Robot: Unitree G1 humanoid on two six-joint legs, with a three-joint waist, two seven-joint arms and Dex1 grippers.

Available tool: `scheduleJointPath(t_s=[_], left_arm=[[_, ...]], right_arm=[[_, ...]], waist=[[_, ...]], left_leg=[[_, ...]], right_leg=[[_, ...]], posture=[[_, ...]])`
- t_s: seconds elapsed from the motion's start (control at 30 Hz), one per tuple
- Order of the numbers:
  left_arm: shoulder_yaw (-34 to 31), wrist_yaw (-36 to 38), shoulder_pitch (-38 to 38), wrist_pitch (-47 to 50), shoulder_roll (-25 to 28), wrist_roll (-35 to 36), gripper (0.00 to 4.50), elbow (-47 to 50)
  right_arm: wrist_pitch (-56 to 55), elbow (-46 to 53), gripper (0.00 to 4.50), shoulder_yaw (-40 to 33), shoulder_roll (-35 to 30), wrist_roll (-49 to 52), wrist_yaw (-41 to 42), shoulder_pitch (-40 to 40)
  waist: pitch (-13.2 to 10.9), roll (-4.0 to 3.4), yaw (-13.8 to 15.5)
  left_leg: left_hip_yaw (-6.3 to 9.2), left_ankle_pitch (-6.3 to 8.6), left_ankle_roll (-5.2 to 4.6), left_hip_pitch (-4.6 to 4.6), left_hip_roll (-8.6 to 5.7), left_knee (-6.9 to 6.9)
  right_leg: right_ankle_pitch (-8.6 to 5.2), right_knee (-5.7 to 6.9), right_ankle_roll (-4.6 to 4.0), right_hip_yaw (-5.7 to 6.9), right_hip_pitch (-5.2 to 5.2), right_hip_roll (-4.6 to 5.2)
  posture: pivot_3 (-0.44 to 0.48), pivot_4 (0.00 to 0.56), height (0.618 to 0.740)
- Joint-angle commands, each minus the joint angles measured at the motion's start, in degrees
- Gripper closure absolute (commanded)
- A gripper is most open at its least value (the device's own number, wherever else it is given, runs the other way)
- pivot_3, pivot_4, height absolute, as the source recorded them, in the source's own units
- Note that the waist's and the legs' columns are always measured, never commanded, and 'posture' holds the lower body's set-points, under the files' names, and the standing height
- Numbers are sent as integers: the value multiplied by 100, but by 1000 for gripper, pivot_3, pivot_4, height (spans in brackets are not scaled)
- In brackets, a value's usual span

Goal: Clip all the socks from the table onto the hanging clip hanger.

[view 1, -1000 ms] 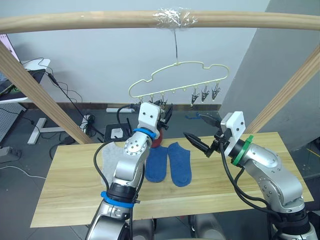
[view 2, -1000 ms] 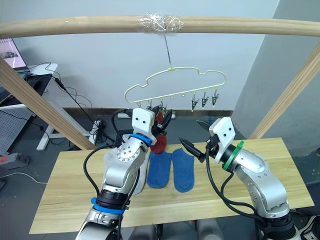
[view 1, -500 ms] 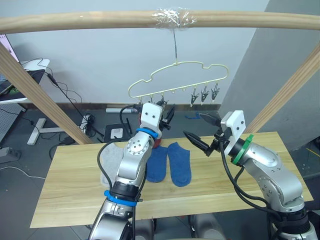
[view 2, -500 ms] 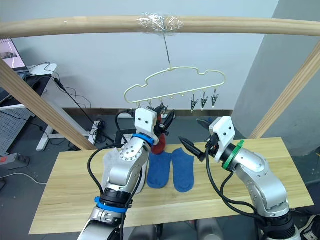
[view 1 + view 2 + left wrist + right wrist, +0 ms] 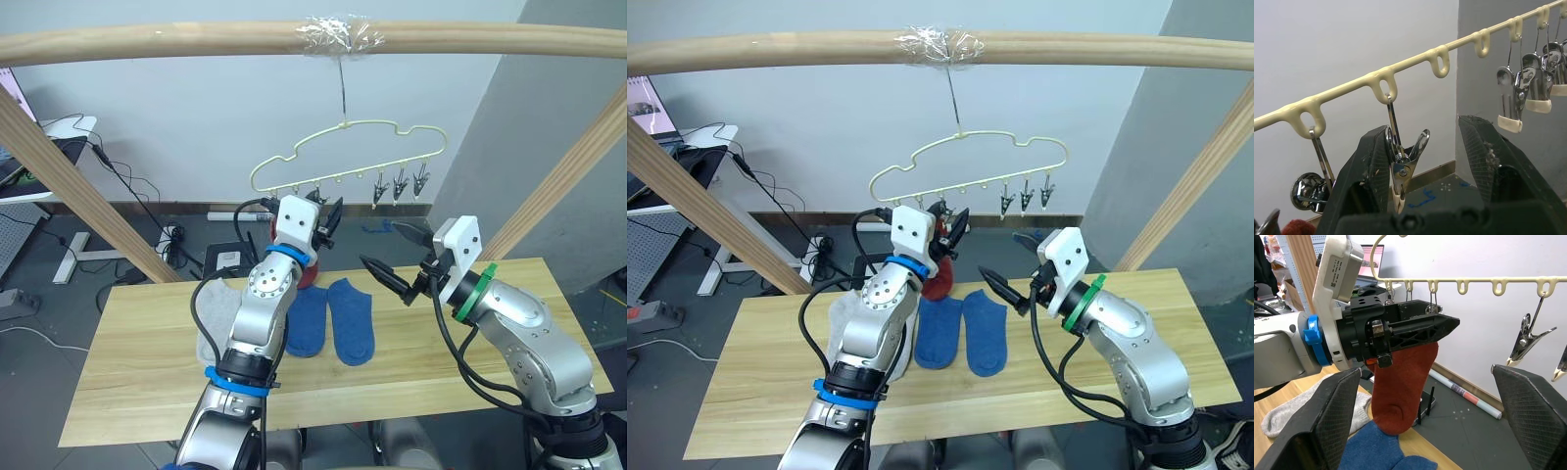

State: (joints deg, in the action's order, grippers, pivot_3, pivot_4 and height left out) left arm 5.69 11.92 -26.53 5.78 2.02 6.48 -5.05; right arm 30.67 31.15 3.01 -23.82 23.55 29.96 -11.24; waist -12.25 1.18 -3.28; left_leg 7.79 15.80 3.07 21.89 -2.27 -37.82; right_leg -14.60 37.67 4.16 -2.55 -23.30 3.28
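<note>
The pale yellow clip hanger [image 5: 348, 124] hangs by its hook from the top pole. My left gripper [image 5: 325, 217] is raised to the hanger's left clips and is open. One clip [image 5: 1400, 171] sits between its fingers, against one of them. A rust red sock [image 5: 1400, 382] hangs just below this gripper; its top is hidden behind the fingers. Two blue socks [image 5: 306, 321] [image 5: 353, 321] lie side by side on the table [image 5: 147, 372], with a light grey sock [image 5: 211, 318] to their left. To the right of the blue socks, my right gripper [image 5: 392, 253] hovers open and empty.
The wooden frame's top pole [image 5: 196, 39] crosses overhead, and slanted poles [image 5: 78, 186] [image 5: 558, 186] stand at both sides. Three free clips [image 5: 400, 184] hang at the hanger's right end. Cables [image 5: 171, 240] lie on the floor behind the table.
My left gripper has shifted slightly along the hanger's clips. The right arm and the socks on the table have not moved.
</note>
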Motion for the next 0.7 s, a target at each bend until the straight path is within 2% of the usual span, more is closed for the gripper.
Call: scheduleJointPath(t_s=[0.03, 0.1, 0.13, 0.2, 0.33, 0.47, 0.6, 0.7], left_arm=[[-52, -2, -100, -108, -38, -22, 2065, 92], [-66, -7, -101, -96, -56, -2, 2065, 89], [-75, -8, -100, -92, -66, 12, 2244, 92], [-107, -12, -101, -55, -96, 58, 2609, 88], [-193, -33, -105, 45, -156, 115, 3796, 92], [-255, -25, -105, 127, -191, 132, 4390, 108], [-296, 21, -106, 245, -183, 147, 4475, 160], [-359, 79, -101, 578, -143, 273, 4475, 313]], right_arm=[[-95, 239, 0, -51, -6, 53, 8, -6], [-100, 232, 0, -49, -9, 52, 11, -9], [-102, 233, 0, -47, -11, 51, 12, -10], [-104, 223, 0, -45, -8, 51, 14, -18], [-96, 227, 0, -38, -2, 53, 8, -17], [-93, 220, 0, -35, -2, 52, 7, -21], [-109, 161, 0, 18, -26, -26, 11, -22], [27, -114, 0, 420, -222, -552, -95, -8]], waist=[[0, 0, 0], [0, 0, 0], [0, 0, 0], [0, 0, 0], [0, 0, 0], [0, 0, 0], [0, 0, -1], [1, 1, -1]], left_leg=[[0, 0, 0, 0, 0, 0], [1, 0, 0, 0, 0, 0], [0, 0, 0, 0, 0, 0], [0, 0, 0, 0, 0, 0], [0, 0, 0, 0, 0, -1], [0, 0, 0, 0, 0, -2], [0, 0, 0, -2, 0, -2], [0, 0, 0, -2, 0, -4]], right_leg=[[0, 0, 0, 0, 0, 0], [0, 0, 0, 0, 0, 0], [0, 0, 0, 0, 0, 0], [0, 0, 0, 0, 0, 0], [0, 1, 0, 1, 0, 0], [0, 2, 0, 0, 0, 0], [0, 4, 0, 0, 0, 0], [0, 6, 0, 0, 1, 0]], posture=[[-142, 178, 740], [-142, 178, 740], [-142, 178, 740], [-143, 179, 740], [-142, 181, 740], [-140, 183, 740], [-138, 185, 740], [-140, 185, 740]])
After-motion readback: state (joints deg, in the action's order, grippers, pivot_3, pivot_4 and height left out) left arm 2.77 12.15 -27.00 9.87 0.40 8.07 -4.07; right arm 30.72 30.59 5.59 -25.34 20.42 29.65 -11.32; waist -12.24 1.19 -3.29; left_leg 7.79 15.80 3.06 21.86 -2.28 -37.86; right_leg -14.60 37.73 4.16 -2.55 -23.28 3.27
